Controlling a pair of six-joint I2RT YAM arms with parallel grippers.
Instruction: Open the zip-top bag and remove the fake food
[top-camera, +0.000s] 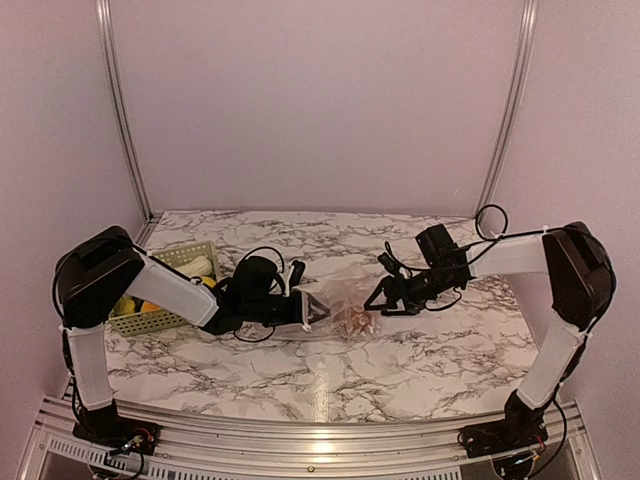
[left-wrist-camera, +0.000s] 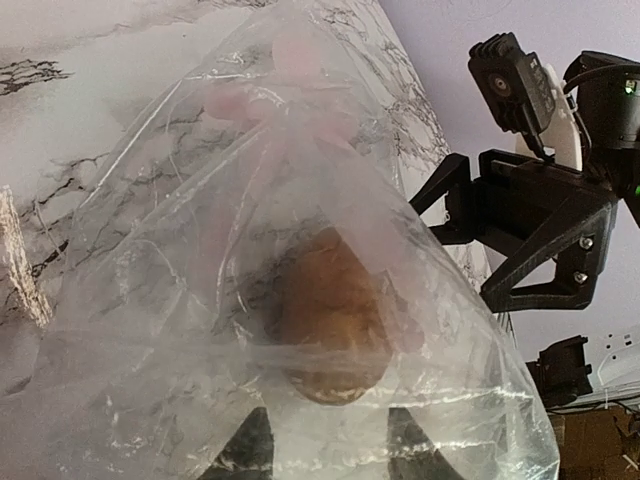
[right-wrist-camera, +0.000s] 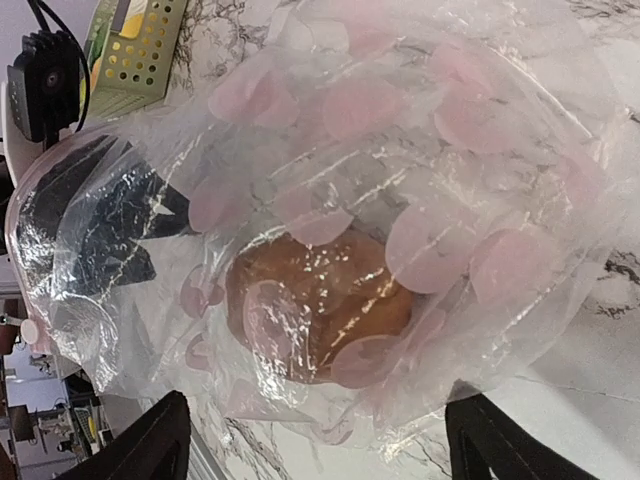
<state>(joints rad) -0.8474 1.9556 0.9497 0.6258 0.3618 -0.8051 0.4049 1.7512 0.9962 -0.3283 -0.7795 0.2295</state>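
The zip-top bag (top-camera: 345, 303) is clear with pink dots and lies at mid table between both grippers. A brown fake food piece (top-camera: 352, 318) sits inside it, and shows in the left wrist view (left-wrist-camera: 330, 320) and the right wrist view (right-wrist-camera: 320, 310). My left gripper (top-camera: 310, 308) is at the bag's left end. Its dark fingers (left-wrist-camera: 240, 450) stand apart under the plastic film (left-wrist-camera: 200, 300). My right gripper (top-camera: 378, 300) is wide open at the bag's right end (right-wrist-camera: 400, 150), its fingers (right-wrist-camera: 150, 440) on either side of the bag and not touching it.
A pale green basket (top-camera: 170, 318) with yellow and pale toy foods (top-camera: 135, 305) stands at the left, behind my left arm; it also shows in the right wrist view (right-wrist-camera: 140, 60). The marble table (top-camera: 420, 350) ends at a metal rail in front.
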